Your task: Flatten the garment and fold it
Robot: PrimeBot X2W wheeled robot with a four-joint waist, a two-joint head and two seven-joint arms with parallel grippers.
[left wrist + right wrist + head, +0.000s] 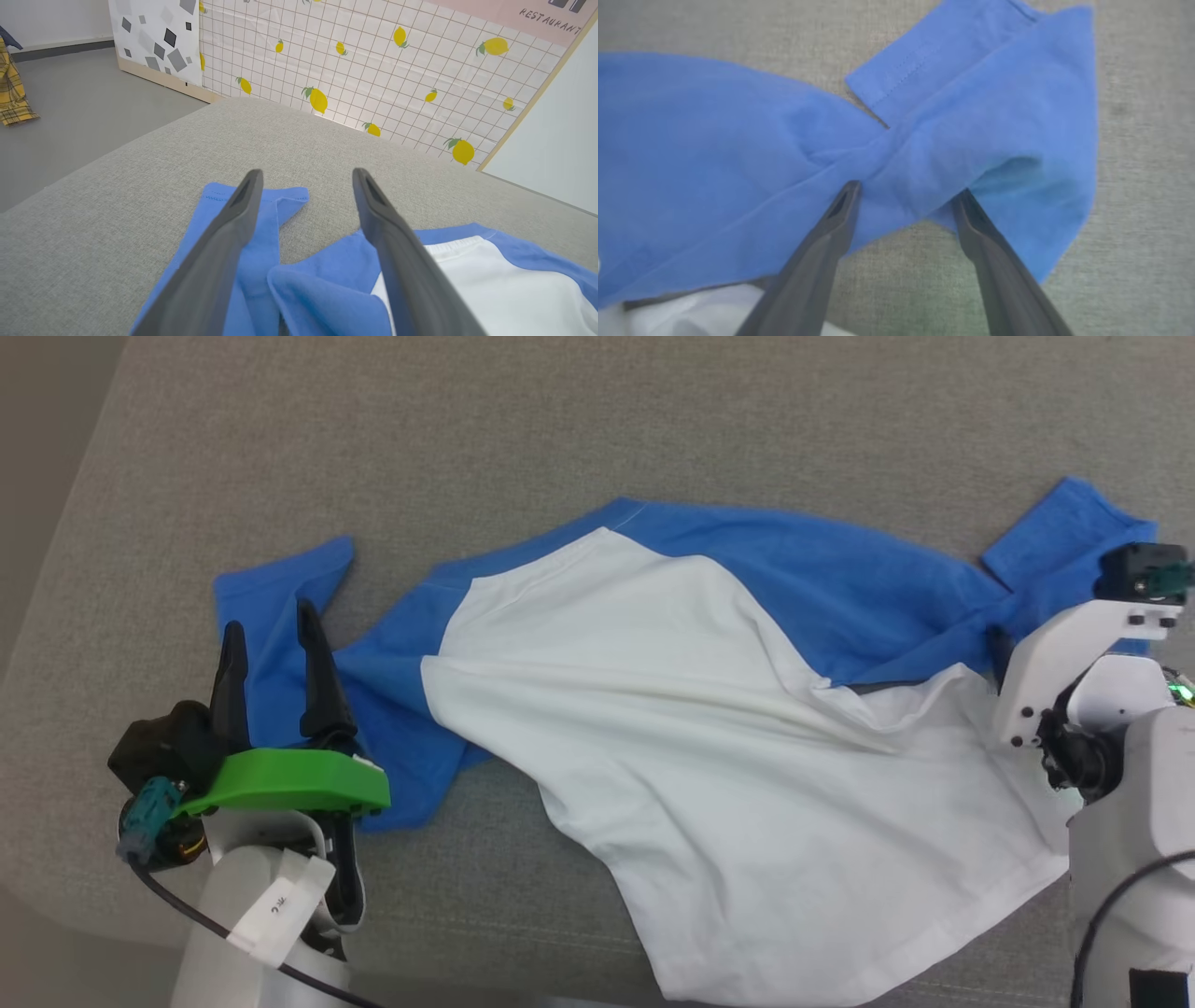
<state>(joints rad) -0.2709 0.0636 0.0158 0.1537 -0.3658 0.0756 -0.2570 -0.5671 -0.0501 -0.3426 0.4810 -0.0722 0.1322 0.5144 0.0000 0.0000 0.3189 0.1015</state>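
My left gripper point(269, 619) hangs with its two dark fingers spread wide and nothing between them; under them lies one blue sleeve of the garment point(709, 709), whose cuff point(261, 196) sits just past the tip of my left-hand finger, folded and creased; in the gap between the two fingers I see bare grey cushion point(117, 186) and a rumpled fold of blue; off the outer side of my right-hand finger the white body begins, edged by the blue shoulder seam. My right gripper point(908, 187) is also spread apart and pinches nothing; the other blue sleeve lies twisted straight ahead of its fingertips, the narrowest part of the twist between the two tips, and I cannot tell whether the tips touch the cloth; the stitched cuff point(924, 60) lies farther out beyond them, and a little of the white body shows near the root of my left-hand finger. The garment stretches across the cushion from one gripper to the other, wrinkled, unfolded, with the white hem trailing back toward my own body.
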